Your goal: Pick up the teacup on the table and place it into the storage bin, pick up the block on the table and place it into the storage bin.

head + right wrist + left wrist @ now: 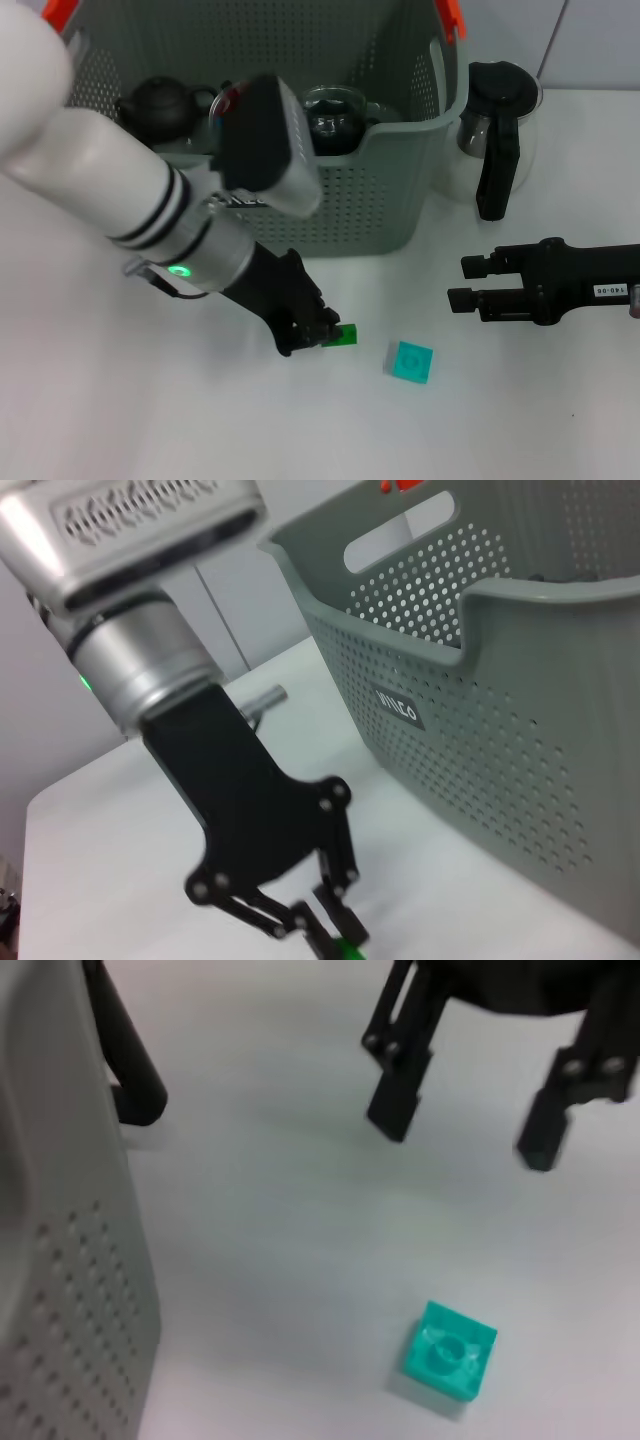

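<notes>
Beyond my worktop, at twelve to two o'clock, a pale panelled wall with vertical seams; lighting even and diffuse.

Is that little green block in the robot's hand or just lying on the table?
In hand: the left hand is shut on the green block, low at the table.

Small green block held just above white table, before grey perforated storage bin.
</notes>
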